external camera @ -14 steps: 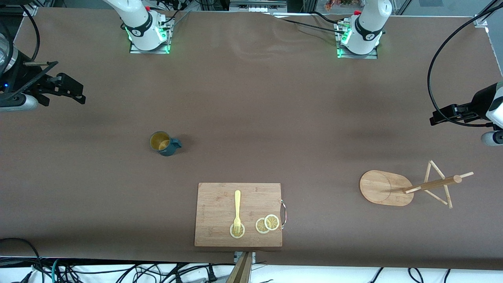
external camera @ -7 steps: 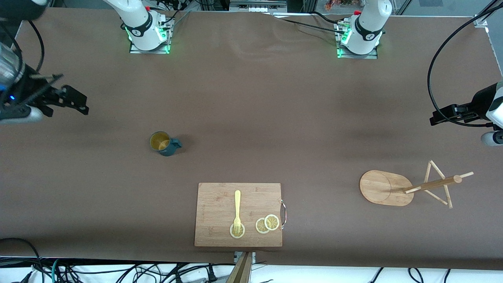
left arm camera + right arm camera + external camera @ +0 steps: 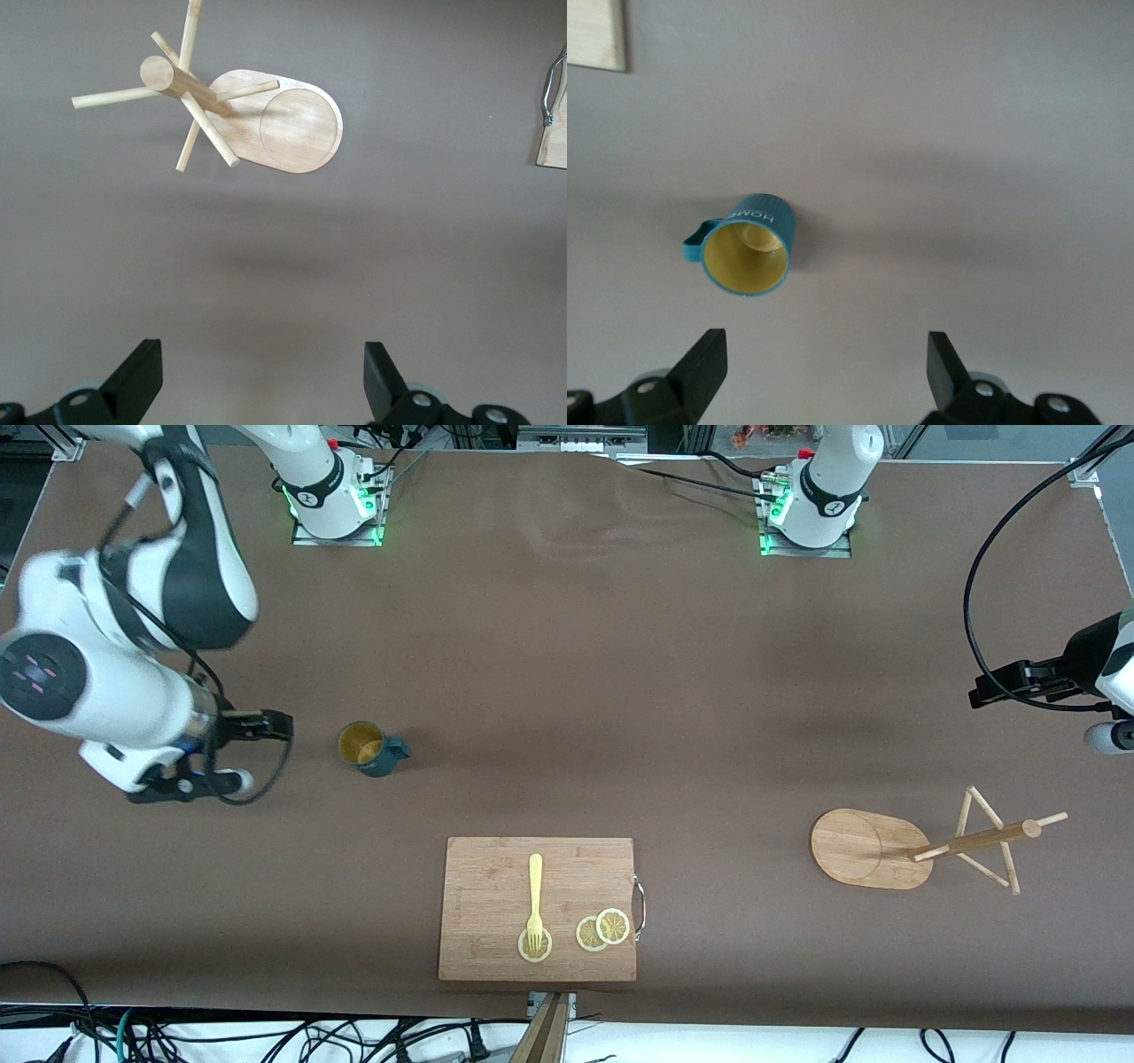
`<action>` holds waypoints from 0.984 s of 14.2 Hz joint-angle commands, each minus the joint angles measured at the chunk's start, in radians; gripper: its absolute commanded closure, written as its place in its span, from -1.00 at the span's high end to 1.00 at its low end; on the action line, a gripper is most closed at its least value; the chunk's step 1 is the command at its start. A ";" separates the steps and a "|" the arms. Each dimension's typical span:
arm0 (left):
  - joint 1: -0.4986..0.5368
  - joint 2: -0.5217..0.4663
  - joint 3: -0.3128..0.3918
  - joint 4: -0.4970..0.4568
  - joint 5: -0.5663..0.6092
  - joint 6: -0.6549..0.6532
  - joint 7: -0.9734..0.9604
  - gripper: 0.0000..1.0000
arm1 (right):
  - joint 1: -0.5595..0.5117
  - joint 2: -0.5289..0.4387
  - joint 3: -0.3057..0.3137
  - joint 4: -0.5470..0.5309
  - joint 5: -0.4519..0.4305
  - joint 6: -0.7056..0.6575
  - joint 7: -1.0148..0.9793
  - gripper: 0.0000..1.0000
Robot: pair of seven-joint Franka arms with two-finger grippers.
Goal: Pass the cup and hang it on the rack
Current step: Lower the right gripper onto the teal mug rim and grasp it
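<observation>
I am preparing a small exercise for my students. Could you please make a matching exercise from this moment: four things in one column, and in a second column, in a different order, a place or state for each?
Column 1
1. cup
2. rack
3. fork
4. right gripper

Column 2
A. lies on the cutting board, tines on a lemon slice
B. open, in the air beside the cup
C. stands upright on the table, yellowish inside showing
D. stands toward the left arm's end of the table, all pegs bare

Pairs: 1-C, 2-D, 3-A, 4-B
</observation>
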 commanded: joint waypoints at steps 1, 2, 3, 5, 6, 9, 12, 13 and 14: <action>0.002 0.015 0.000 0.032 -0.007 -0.010 -0.003 1.00 | 0.019 0.026 -0.003 -0.027 0.053 0.046 0.010 1.00; 0.002 0.015 0.000 0.032 -0.007 -0.008 -0.003 1.00 | 0.030 0.028 -0.003 -0.079 0.053 0.094 0.012 1.00; 0.003 0.015 0.000 0.032 -0.007 -0.008 0.000 1.00 | 0.031 0.025 -0.003 -0.149 0.054 0.153 0.012 1.00; 0.003 0.015 0.000 0.032 -0.007 -0.010 -0.003 1.00 | 0.033 0.009 -0.002 -0.278 0.059 0.285 0.015 1.00; 0.003 0.016 0.000 0.032 -0.007 -0.010 0.000 1.00 | 0.033 0.009 -0.002 -0.321 0.062 0.328 0.015 1.00; 0.003 0.019 0.000 0.043 -0.007 -0.010 -0.003 1.00 | 0.034 0.012 -0.002 -0.369 0.067 0.346 0.015 0.98; 0.003 0.027 0.000 0.052 -0.006 -0.010 -0.003 1.00 | 0.034 0.017 0.000 -0.397 0.068 0.367 0.016 0.86; 0.003 0.027 0.000 0.052 -0.007 -0.010 0.000 1.00 | 0.036 0.017 0.003 -0.400 0.068 0.372 0.016 0.70; 0.003 0.027 0.000 0.052 -0.007 -0.010 0.000 1.00 | 0.036 0.020 0.012 -0.403 0.068 0.376 0.016 0.52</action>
